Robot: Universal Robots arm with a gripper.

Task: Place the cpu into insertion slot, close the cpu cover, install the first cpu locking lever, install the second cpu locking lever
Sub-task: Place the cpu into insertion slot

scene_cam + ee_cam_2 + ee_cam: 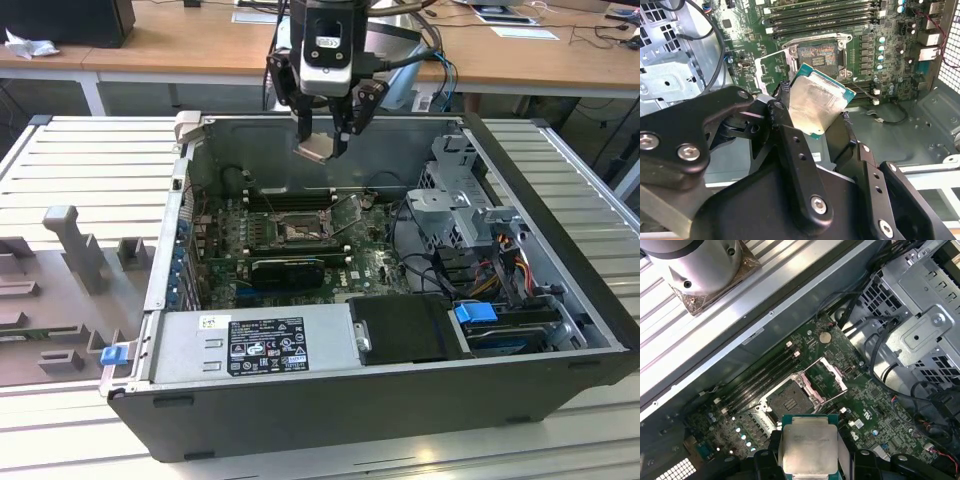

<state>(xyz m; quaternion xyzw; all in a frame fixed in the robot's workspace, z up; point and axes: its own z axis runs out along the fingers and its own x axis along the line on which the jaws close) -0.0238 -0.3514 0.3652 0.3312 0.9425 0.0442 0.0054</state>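
My gripper hangs above the open computer case, shut on the cpu. In both wrist views the cpu shows its pale silver top and green edge between the black fingers. The insertion slot lies uncovered below on the green motherboard, a good distance under the chip. The cpu cover is swung open beside the slot.
Long black RAM slots run behind the socket. A metal drive cage with cables fills the exterior view's right side of the case. The power supply lies along the near wall. Grey fixtures stand outside on the exterior view's left.
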